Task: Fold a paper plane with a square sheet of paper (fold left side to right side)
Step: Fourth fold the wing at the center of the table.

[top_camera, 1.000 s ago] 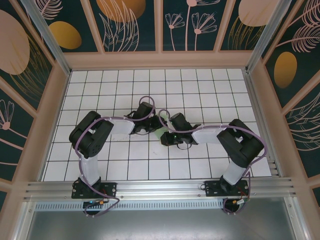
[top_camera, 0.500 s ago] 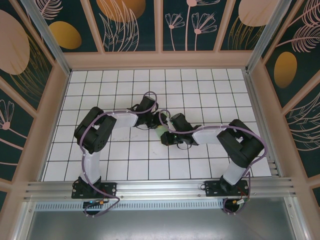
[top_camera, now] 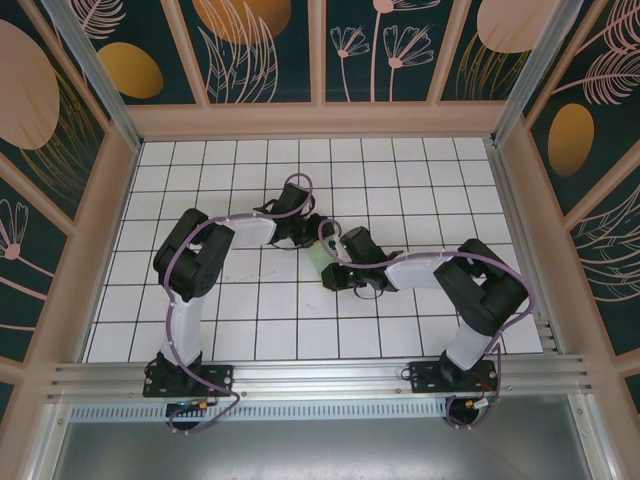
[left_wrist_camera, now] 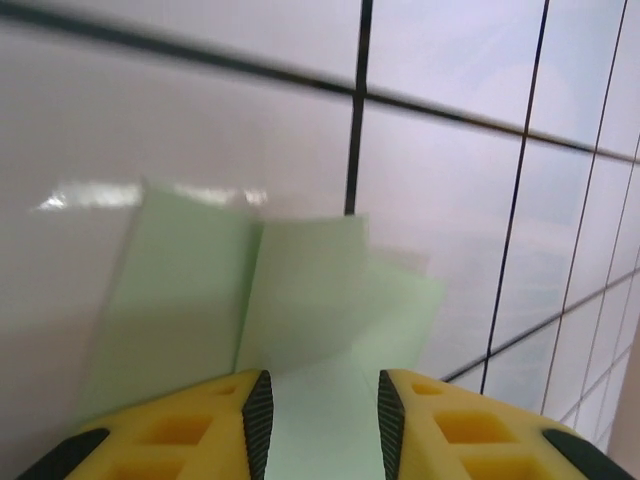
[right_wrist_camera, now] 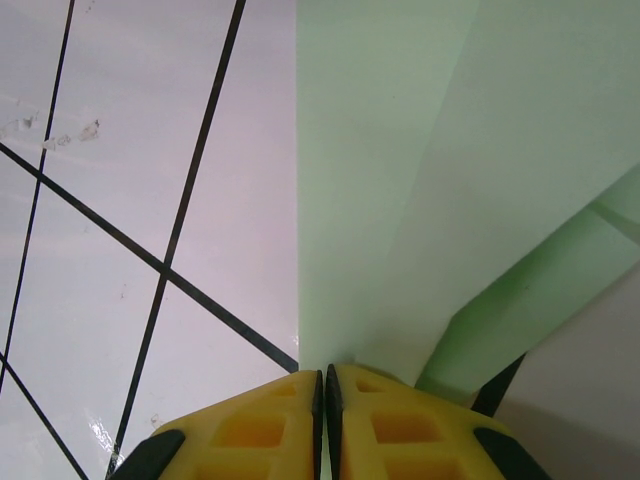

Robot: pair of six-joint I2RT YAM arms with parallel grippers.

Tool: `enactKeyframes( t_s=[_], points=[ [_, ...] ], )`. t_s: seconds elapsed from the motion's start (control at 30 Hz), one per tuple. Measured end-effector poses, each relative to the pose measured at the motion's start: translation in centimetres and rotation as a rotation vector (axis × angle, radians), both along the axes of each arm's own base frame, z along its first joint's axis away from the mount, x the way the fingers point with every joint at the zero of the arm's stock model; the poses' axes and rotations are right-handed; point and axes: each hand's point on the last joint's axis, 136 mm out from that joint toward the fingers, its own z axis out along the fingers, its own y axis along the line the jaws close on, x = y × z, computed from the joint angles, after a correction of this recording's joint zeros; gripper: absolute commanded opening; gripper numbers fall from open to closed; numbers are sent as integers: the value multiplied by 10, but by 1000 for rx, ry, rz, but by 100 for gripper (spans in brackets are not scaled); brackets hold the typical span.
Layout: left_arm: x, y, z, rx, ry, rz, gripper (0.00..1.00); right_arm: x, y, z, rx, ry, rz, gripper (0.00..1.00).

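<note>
The folded sheet of paper [top_camera: 318, 262] stretches away from the right gripper [right_wrist_camera: 323, 385], whose jaws pinch its near edge. Opposite the right gripper, the left gripper [left_wrist_camera: 320, 410] straddles its far end, jaws narrowly apart.

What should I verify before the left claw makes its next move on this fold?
1. Right claw shut on the edge of the paper: ok.
2. Left claw not pinching: ok, jaws apart, the sheet lies in the gap.
3. Folded layers lined up: not ok, the left wrist view shows the edges fanned out of line.
4. Flaps lying flat on the table: not ok, the wrist views show them raised.
5. Claws apart from each other: cannot tell, they crowd close in the top view.
</note>
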Motion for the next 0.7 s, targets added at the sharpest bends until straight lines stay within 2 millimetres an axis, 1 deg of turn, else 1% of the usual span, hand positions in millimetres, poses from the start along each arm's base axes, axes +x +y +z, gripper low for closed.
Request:
enactKeyframes(
  t_s=[0.2,0.3,0.37,0.53,0.63,0.7],
  points=[
    [39,25,1,46,-78,96,38,-2,-1,0,1,4,3,16],
    [53,32,2,51,-94,123,38,-4,-2,0,-1,10,4,16],
    [57,35,1,53,-99,131,38,-4,-2,0,-1,10,5,16],
    [58,39,4,65,-119,130,37,-6,-3,0,-2,15,6,16],
    [42,49,13,67,-130,135,35,-6,-4,0,-4,17,7,16],
    [25,57,25,50,-149,133,34,-7,-4,0,-6,20,7,16]
  ],
)
